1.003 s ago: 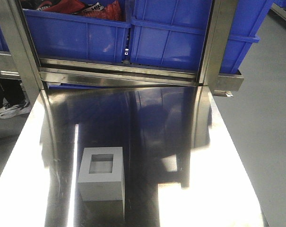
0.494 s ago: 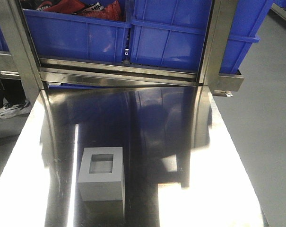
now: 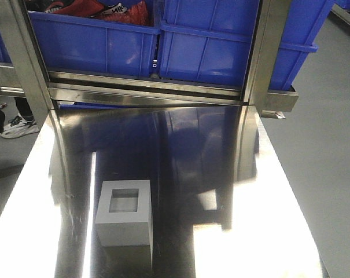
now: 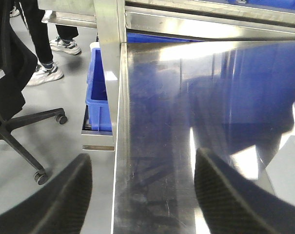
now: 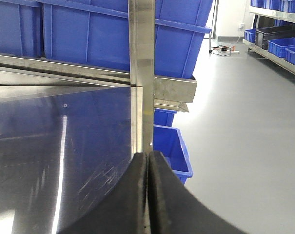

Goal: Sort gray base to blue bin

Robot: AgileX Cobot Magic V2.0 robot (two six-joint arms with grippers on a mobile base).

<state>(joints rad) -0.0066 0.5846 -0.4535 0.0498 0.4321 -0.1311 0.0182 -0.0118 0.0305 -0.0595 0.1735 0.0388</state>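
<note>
The gray base (image 3: 124, 212) rests on the steel table (image 3: 180, 150) near its front left, square opening facing up. A pale gray face at the right edge of the left wrist view (image 4: 286, 170) looks like its side. A blue bin (image 3: 221, 46) stands on the rack behind the table, at the right. My left gripper (image 4: 143, 161) hangs open over the table's left edge, nothing between its fingers. My right gripper (image 5: 148, 156) is shut on nothing, near the table's right edge. Neither gripper shows in the front view.
A second blue bin (image 3: 88, 40) holding red items sits left of the first. Steel posts (image 3: 264, 52) rise at the table's back corners. Smaller blue bins stand on the floor left (image 4: 99, 92) and right (image 5: 172, 148). An office chair (image 4: 10, 97) and a person's feet (image 4: 45, 73) are at the left.
The person's shoe at the left of the front view has shifted a little. The gray base has not moved.
</note>
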